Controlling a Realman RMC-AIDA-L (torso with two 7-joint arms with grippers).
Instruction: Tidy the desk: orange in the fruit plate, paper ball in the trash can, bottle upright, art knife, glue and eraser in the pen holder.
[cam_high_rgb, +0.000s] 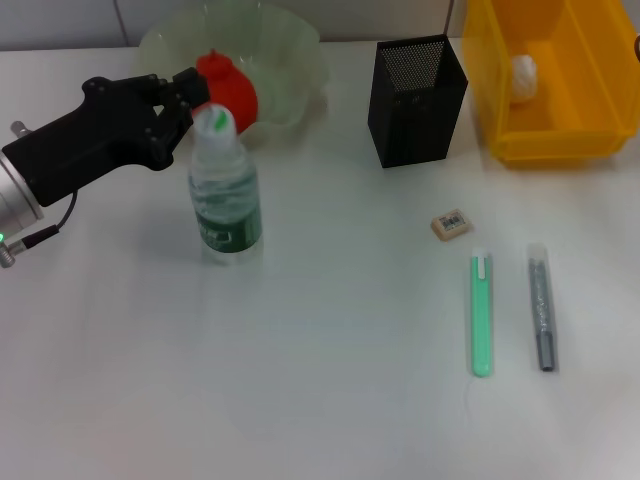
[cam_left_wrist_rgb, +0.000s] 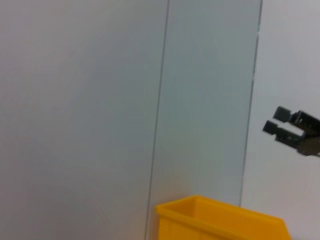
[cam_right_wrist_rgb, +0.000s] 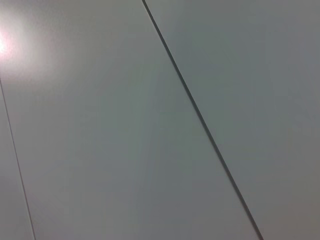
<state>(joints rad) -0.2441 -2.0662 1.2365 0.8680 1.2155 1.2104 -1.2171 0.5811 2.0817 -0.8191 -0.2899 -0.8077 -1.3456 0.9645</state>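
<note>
Jaws of the left gripper sit just behind the white cap of the bottle, level with its neck; whether they are released or clenched on the neck I cannot tell, since the cap and the black gripper body overlap in the head view. Bottle stands upright on the tabletop, so that item reads as done or nearly so. Orange rests inside the fruit plate, close behind the gripper, touching or nearly touching the fingers from this angle. Paper ball lies in the trash can, against its left wall. Remaining, by my judgement: eraser, green art knife and grey glue stick all lie flat on the tabletop, well apart from the bottle, with the pen holder standing beyond them and nothing between. Right gripper shows only in the left wrist view, raised and away from the work, fingers well parted.
</note>
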